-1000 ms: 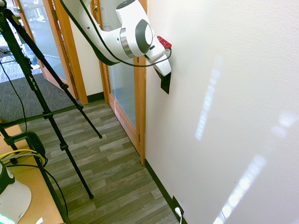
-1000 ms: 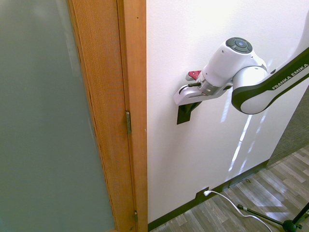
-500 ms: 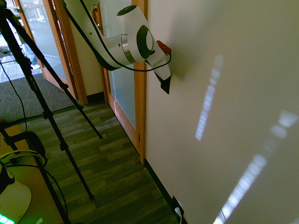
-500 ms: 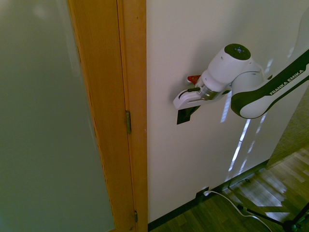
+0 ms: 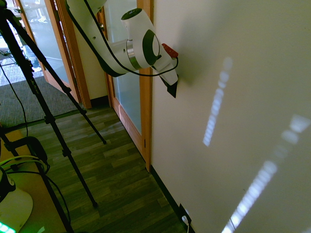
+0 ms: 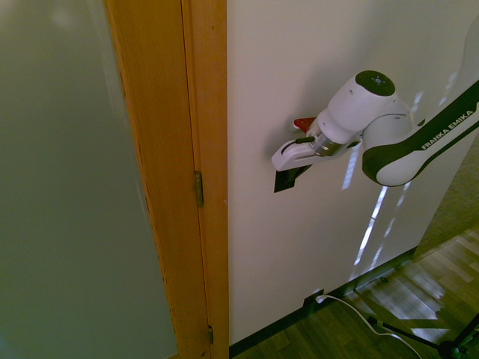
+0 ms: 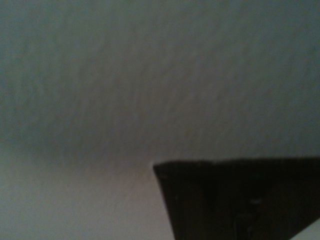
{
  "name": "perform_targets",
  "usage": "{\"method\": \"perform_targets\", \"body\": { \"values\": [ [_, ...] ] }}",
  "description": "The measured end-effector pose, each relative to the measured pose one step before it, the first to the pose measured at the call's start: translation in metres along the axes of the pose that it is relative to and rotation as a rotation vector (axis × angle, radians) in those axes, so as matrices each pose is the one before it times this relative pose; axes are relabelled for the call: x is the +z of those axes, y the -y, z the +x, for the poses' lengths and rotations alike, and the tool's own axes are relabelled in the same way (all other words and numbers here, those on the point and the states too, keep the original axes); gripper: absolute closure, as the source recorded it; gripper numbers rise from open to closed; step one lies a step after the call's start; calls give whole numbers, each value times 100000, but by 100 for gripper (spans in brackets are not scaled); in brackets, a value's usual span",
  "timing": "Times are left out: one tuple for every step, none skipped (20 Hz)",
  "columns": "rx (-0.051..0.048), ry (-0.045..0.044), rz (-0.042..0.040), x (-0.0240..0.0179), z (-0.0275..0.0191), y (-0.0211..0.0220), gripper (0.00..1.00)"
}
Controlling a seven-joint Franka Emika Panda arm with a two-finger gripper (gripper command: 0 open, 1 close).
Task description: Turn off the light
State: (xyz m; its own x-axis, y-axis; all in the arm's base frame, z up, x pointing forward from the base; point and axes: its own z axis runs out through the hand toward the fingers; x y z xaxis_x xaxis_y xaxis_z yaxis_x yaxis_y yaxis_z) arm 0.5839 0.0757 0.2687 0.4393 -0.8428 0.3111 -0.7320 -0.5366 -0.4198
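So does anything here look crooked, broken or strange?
Nothing stands out. The small black rectangular wall switch plate sits straight on the white wall, partly hidden by the gripper; the wooden door frame looks intact.

The arm [image 6: 389,146] is clad in glossy white shells with dark grey bands at the joints. "FRANKA EMIKA" is printed in white on one dark band. A round dark cap, a silver ring, a red tab and a black cable are seen.

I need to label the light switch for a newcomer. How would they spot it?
Start at the wooden door frame and move onto the white wall beside it. The switch is the black plate under the gripper, high above the floor-level outlet plate with its white plug.
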Motion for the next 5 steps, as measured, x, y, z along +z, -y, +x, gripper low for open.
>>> {"method": "perform_targets", "body": {
  "values": [
    [-950, 328, -274, -115, -379, -267, 0],
    [-666, -30, 70, -339, -223, -294, 0],
    [-491, -340, 249, -506, -131, -399, 0],
    [-346, -252, 526, -737, -196, -529, 0],
    [-299, -189, 600, -921, -290, -677, 0]
  ]
}}
